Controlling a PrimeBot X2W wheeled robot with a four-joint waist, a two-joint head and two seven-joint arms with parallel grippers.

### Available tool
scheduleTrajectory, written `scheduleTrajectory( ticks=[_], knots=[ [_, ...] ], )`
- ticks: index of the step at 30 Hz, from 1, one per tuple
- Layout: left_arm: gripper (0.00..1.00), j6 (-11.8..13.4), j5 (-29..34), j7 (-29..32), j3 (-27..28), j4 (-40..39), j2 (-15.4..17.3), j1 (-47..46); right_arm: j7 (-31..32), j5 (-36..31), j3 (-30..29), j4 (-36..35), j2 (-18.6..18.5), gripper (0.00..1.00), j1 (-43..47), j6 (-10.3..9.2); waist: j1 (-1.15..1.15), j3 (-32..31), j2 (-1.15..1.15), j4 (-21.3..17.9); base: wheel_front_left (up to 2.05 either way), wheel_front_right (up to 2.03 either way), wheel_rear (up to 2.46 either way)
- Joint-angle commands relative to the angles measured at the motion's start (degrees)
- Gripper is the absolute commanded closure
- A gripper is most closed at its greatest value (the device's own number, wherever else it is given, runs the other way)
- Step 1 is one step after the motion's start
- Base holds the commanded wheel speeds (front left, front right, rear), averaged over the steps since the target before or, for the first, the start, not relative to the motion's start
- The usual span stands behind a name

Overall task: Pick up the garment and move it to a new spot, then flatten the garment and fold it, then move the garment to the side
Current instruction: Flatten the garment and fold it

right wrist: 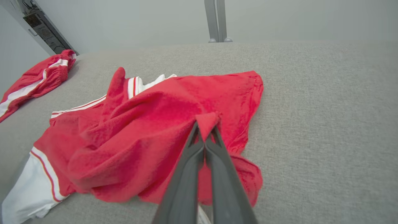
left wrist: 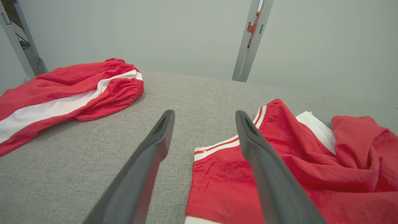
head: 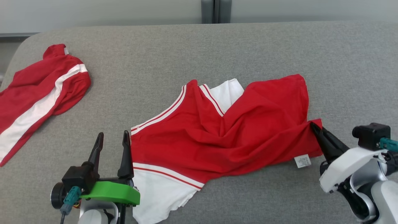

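Right gripper (head: 312,125) pinches the red jersey (head: 217,133) at its 3 o'clock edge; left gripper (head: 113,134), fingers spread, sits beside its 9 o'clock edge. Striped red pants (head: 40,90) lie at 10 o'clock.

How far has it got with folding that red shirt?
Early on. Nothing looks finished: the red shirt lies crumpled on the grey table, not flat or folded. In hand: the right jaws are shut on its edge, the left jaws stand open at its other end. To do: flattening, folding, moving it aside.
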Motion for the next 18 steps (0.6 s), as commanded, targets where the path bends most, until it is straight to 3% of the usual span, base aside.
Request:
scheduleTrajectory(
  ticks=[1, 11, 12, 13, 18],
  knots=[
    [0.0, 0.25, 0.25, 0.0, -0.07, -0.05, 0.14, -0.92, -0.88, -0.64, 0.22, 2.15, -0.1, 1.0, -2.44, -0.04, 0.0, 0.84, 0.0, 1.33, 0.0, 0.0, 0.0],
    [0.0, 0.66, -0.63, 0.0, -1.23, 0.03, 0.14, -1.81, -8.17, -2.29, 3.64, 24.5, 1.25, 1.0, -16.6, -0.05, 0.0, 2.3, 0.0, 4.05, 0.0, 0.0, 0.0],
    [0.0, 0.7, -0.66, 0.0, -1.28, 0.06, 0.14, -1.75, -9.32, -2.36, 4.16, 26.38, 1.44, 0.6, -17.6, -0.05, 0.0, 2.27, 0.0, 4.13, 0.0, 0.0, 0.0],
    [0.0, 0.75, -0.68, 0.0, -1.32, 0.09, 0.14, -1.69, -10.23, -2.39, 4.53, 27.69, 1.62, 0.0, -18.21, -0.05, 0.0, 2.22, 0.0, 4.17, 0.0, 0.0, 0.0],
    [0.0, 1.05, -0.27, 0.0, -0.64, 0.0, 0.14, -0.61, -15.83, -1.5, 6.19, 32.49, 1.73, 0.0, -19.34, -0.05, 0.0, 1.19, 0.0, 3.35, 0.0, 0.0, 0.0]
  ],
)
